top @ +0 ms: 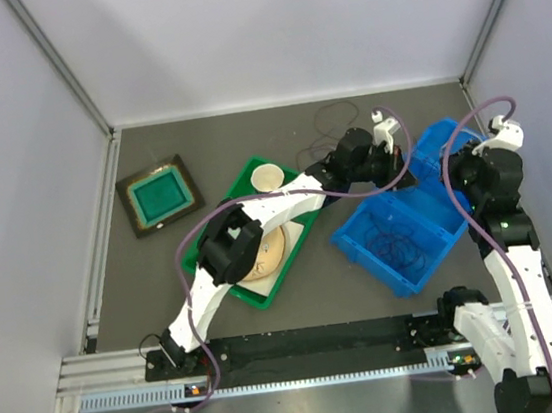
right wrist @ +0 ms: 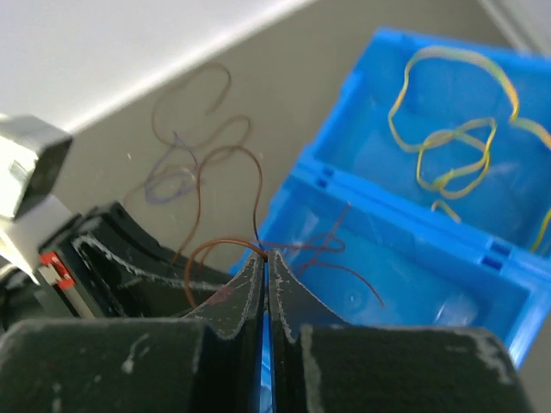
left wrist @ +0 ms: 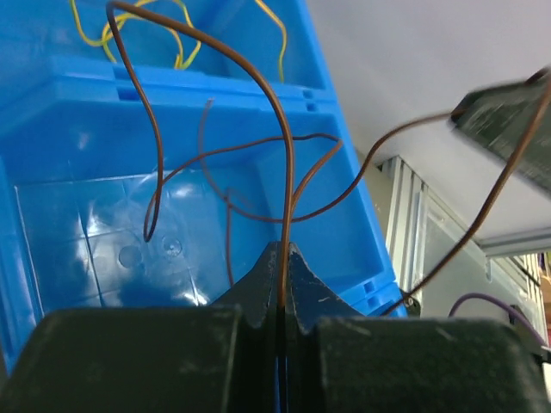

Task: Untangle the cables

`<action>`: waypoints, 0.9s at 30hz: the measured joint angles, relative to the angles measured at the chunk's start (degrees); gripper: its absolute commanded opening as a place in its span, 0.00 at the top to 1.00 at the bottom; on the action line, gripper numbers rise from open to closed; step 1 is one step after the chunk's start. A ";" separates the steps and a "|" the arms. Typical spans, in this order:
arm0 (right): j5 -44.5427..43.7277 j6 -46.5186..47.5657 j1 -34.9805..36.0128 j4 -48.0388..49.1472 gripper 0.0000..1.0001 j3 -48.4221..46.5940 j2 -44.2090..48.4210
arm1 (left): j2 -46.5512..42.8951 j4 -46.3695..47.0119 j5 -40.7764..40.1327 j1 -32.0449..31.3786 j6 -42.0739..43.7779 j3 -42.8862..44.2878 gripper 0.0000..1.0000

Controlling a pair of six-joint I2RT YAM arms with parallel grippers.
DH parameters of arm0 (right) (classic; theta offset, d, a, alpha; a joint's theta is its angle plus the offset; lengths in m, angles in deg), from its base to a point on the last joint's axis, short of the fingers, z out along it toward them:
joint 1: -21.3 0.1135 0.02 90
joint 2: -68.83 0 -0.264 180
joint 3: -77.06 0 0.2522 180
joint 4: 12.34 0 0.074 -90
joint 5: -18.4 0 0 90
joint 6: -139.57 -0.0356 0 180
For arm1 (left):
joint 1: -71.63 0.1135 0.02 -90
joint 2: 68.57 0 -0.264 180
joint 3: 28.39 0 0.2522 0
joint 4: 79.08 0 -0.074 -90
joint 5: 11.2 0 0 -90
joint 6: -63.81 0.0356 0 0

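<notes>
Brown cable point(left wrist: 290, 172): nipped in two places, once in the left gripper point(left wrist: 282, 258) and once in the right gripper point(right wrist: 265, 262), both clamped fully shut on the thin strand with nothing else between the tips. Rises straight from the left tips, arches over, then sags in slack, crossing loops above the bin point(left wrist: 172, 95). Spans the short gap between the two grippers, long axis of that stretch roughly left to right across the bin in the top view. Lies up and to the right of the left gripper and just left of the right one, so equally near both arms. Probably calls for drawing the grippers apart along that line to take up slack and open the crossings; could snag on the bin's dividing walls. Bin split into three compartments: yellow cable point(right wrist: 391, 116) looped loosely in the far one; in the near one, thin dark loops point(top: 397, 247), perhaps part of the same hanging strand, cannot tell. Beyond the bin, on the bench point(top: 246, 129), loose cables point(top: 331, 121), brown and purplish, well apart from both grippers. Left of the bin, a green tray point(top: 245, 182) with a cup point(top: 267, 177).
</notes>
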State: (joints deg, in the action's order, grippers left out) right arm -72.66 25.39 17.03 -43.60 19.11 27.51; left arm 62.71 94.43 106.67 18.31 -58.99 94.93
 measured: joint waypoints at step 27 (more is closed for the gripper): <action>1.05 -1.66 -3.80 -3.13 1.00 6.34 -3.41 | 4.13 -13.25 2.34 -0.52 8.76 7.56 0.13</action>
State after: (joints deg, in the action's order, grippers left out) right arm -71.61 23.73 13.22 -46.72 25.45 24.10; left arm 66.85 81.19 109.01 17.78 -50.22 102.49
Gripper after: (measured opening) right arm 0.007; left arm 0.846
